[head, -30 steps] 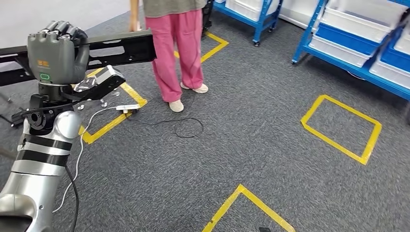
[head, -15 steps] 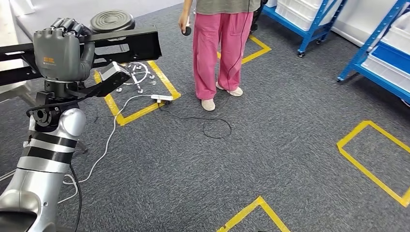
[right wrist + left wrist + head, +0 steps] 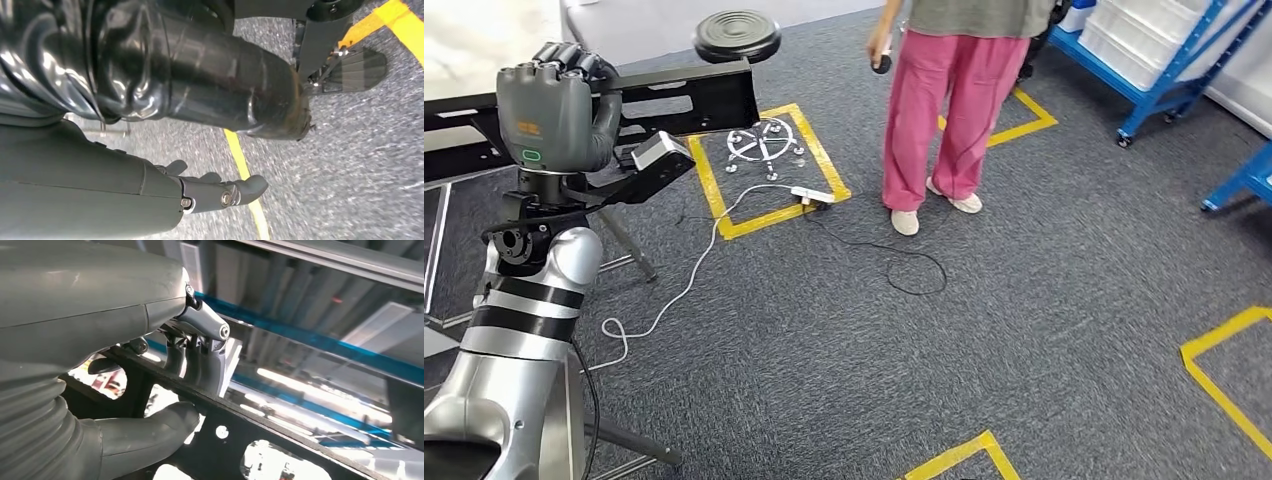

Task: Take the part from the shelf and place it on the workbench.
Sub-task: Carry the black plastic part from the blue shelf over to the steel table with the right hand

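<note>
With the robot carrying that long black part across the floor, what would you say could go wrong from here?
1. The left hand grips the long black part near one end, so the overhanging length might swing or sag in the grip.
2. A person stands close ahead; the part's far end could come near them if the robot turns.
3. A white cable and a black cable lie on the carpet, a possible trip hazard for a walking robot.
</note>
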`<act>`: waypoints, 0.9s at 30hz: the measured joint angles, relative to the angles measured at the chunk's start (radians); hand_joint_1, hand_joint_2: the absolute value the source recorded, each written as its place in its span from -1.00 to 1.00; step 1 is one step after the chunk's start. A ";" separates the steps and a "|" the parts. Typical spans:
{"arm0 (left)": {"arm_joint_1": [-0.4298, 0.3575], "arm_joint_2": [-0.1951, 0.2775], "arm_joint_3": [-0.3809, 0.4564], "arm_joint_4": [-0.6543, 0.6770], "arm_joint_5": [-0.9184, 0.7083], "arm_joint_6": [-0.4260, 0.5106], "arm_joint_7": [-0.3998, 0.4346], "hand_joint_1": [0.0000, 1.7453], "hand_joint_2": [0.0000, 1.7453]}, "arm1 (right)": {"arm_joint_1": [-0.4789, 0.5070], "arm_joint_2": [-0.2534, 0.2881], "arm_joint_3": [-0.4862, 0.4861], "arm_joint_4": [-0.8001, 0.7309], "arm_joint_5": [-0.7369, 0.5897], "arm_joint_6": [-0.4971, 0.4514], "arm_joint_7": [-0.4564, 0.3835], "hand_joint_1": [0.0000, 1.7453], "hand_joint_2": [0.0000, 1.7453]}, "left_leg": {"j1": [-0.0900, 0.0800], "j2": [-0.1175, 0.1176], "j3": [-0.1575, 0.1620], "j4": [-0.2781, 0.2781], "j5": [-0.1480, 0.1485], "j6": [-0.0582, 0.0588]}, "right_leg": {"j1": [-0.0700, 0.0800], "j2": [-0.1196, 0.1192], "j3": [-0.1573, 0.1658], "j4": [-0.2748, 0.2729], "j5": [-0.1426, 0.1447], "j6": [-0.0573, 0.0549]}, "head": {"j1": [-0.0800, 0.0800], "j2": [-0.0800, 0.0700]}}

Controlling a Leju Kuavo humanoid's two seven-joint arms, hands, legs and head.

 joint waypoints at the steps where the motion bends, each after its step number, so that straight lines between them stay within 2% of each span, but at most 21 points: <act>1: -0.001 0.000 0.000 0.000 0.000 0.000 0.000 1.00 1.00 | -0.001 -0.001 0.000 0.000 0.000 0.000 0.000 -1.00 -1.00 | -0.004 0.003 0.006 -0.014 -0.001 0.005 | 0.005 -0.010 0.001 0.000 -0.003 0.004 | 0.002 0.000; 3: -0.002 0.001 0.001 0.000 0.000 0.000 0.000 1.00 1.00 | -0.002 -0.001 0.000 0.000 0.001 0.001 0.000 -1.00 -1.00 | -0.008 -0.027 0.002 -0.018 0.002 0.019 | 0.005 -0.030 0.004 0.000 -0.008 0.011 | 0.006 0.000; 4: -0.004 0.002 0.002 0.000 0.000 0.001 0.000 1.00 1.00 | -0.003 -0.001 0.000 0.000 0.001 0.001 0.000 -1.00 -1.00 | -0.007 -0.041 0.001 -0.020 0.004 0.025 | 0.002 -0.019 0.000 0.008 -0.015 0.014 | 0.006 0.000; 6: -0.008 0.002 0.002 0.000 0.000 0.001 0.000 1.00 1.00 | -0.003 0.001 0.000 0.000 0.004 0.001 0.000 -1.00 -1.00 | -0.003 -0.066 0.000 -0.022 0.009 0.040 | -0.003 0.039 -0.031 0.074 -0.049 0.014 | 0.008 0.000; 7: -0.009 0.000 0.002 0.000 0.000 0.001 0.000 1.00 1.00 | -0.003 0.002 0.000 0.000 0.005 0.001 0.000 -1.00 -1.00 | -0.003 -0.078 -0.001 -0.022 0.010 0.045 | -0.005 0.074 -0.061 0.136 -0.075 0.010 | 0.009 0.000; 9: -0.006 -0.002 0.001 0.000 0.000 0.001 0.000 1.00 1.00 | -0.001 0.003 0.000 0.000 0.008 0.001 0.000 -1.00 -1.00 | -0.003 -0.106 -0.003 -0.022 0.011 0.052 | -0.005 0.102 -0.130 0.268 -0.118 0.004 | 0.011 0.000; 10: -0.005 -0.002 0.001 0.000 0.000 0.001 0.000 1.00 1.00 | 0.000 0.003 0.000 0.001 0.009 0.001 0.000 -1.00 -1.00 | -0.004 -0.122 -0.004 -0.022 0.012 0.053 | -0.005 0.106 -0.151 0.300 -0.124 0.007 | 0.011 0.000; 11: -0.004 -0.002 0.001 0.000 0.000 0.001 0.000 1.00 1.00 | 0.000 0.003 0.000 0.001 0.010 0.001 0.000 -1.00 -1.00 | -0.004 -0.138 -0.004 -0.022 0.014 0.053 | -0.006 0.109 -0.152 0.293 -0.114 0.012 | 0.011 0.000; 12: -0.004 -0.002 0.001 0.000 0.000 0.001 0.000 1.00 1.00 | 0.000 0.003 0.000 0.001 0.011 0.001 -0.001 -1.00 -1.00 | -0.003 -0.153 -0.004 -0.022 0.015 0.052 | -0.007 0.114 -0.132 0.243 -0.089 0.019 | 0.011 0.000; 14: -0.005 -0.002 0.001 0.000 0.000 0.001 0.000 1.00 1.00 | -0.001 0.003 0.000 0.001 0.011 0.001 -0.002 -1.00 -1.00 | -0.004 -0.181 -0.006 -0.021 0.019 0.046 | -0.012 0.147 -0.064 0.099 -0.032 0.029 | 0.011 0.000; 15: -0.005 -0.002 0.001 0.000 0.000 0.001 0.000 1.00 1.00 | -0.001 0.002 0.000 0.001 0.011 0.001 -0.002 -1.00 -1.00 | -0.005 -0.193 -0.008 -0.020 0.021 0.042 | -0.014 0.161 -0.038 0.048 -0.013 0.028 | 0.011 0.000; 16: -0.006 -0.002 0.002 0.000 0.000 0.001 0.000 1.00 1.00 | -0.002 0.002 0.000 0.001 0.012 0.001 -0.003 -1.00 -1.00 | -0.006 -0.203 -0.010 -0.021 0.024 0.037 | -0.013 0.169 -0.024 0.022 -0.004 0.024 | 0.011 0.000; 18: -0.005 0.002 0.003 0.000 0.000 0.001 0.000 1.00 1.00 | -0.004 0.002 -0.001 0.000 0.013 0.001 -0.005 -1.00 -1.00 | -0.004 -0.222 -0.013 -0.027 0.032 0.024 | -0.011 0.153 -0.019 0.016 0.003 0.012 | 0.010 0.000; 19: -0.005 0.004 0.004 0.000 0.000 0.001 0.000 1.00 1.00 | -0.005 0.003 -0.001 0.000 0.013 0.001 -0.006 -1.00 -1.00 | -0.004 -0.217 -0.017 -0.026 0.032 0.019 | -0.012 0.141 -0.018 0.013 0.007 0.006 | 0.010 0.000; 21: -0.005 0.009 0.005 0.000 0.000 0.001 0.000 1.00 1.00 | -0.006 0.003 -0.001 0.000 0.013 0.001 -0.006 -1.00 -1.00 | -0.007 -0.163 -0.040 0.022 -0.001 0.013 | -0.016 0.118 -0.017 0.007 0.014 -0.009 | 0.005 0.000; 22: -0.005 0.009 0.005 0.000 0.000 0.001 0.000 1.00 1.00 | -0.005 0.003 -0.001 0.000 0.013 0.001 -0.006 -1.00 -1.00 | -0.008 -0.125 -0.064 0.077 -0.033 0.011 | -0.015 0.106 -0.016 0.006 0.015 -0.013 | 0.002 0.000; 23: -0.004 0.010 0.004 0.000 0.000 0.001 0.000 1.00 1.00 | -0.003 0.003 -0.001 0.000 0.013 0.002 -0.006 -1.00 -1.00 | -0.008 -0.098 -0.094 0.145 -0.068 0.008 | -0.013 0.094 -0.017 0.005 0.015 -0.017 | 0.001 0.000; 24: -0.003 0.009 0.004 0.000 0.000 0.001 0.000 1.00 1.00 | -0.001 0.003 -0.001 0.000 0.013 0.002 -0.006 -1.00 -1.00 | -0.007 -0.085 -0.122 0.210 -0.096 0.006 | -0.011 0.081 -0.017 0.006 0.015 -0.018 | 0.000 0.000; 25: -0.001 0.010 0.004 0.000 0.000 0.001 0.000 1.00 1.00 | 0.001 0.003 -0.002 0.000 0.013 0.002 -0.006 -1.00 -1.00 | -0.005 -0.080 -0.139 0.249 -0.107 0.004 | -0.010 0.067 -0.017 0.006 0.014 -0.019 | 0.000 0.000; 26: 0.001 0.010 0.004 0.000 0.000 0.001 0.000 1.00 1.00 | 0.002 0.002 -0.002 0.000 0.013 0.002 -0.006 -1.00 -1.00 | -0.004 -0.077 -0.136 0.251 -0.100 0.003 | -0.009 0.053 -0.018 0.006 0.013 -0.019 | 0.000 0.000; 27: 0.001 0.010 0.004 0.000 0.000 0.001 0.000 1.00 1.00 | 0.002 0.002 -0.002 0.000 0.014 0.002 -0.006 -1.00 -1.00 | -0.003 -0.071 -0.113 0.213 -0.078 0.003 | -0.009 0.039 -0.017 0.006 0.012 -0.019 | 0.000 0.000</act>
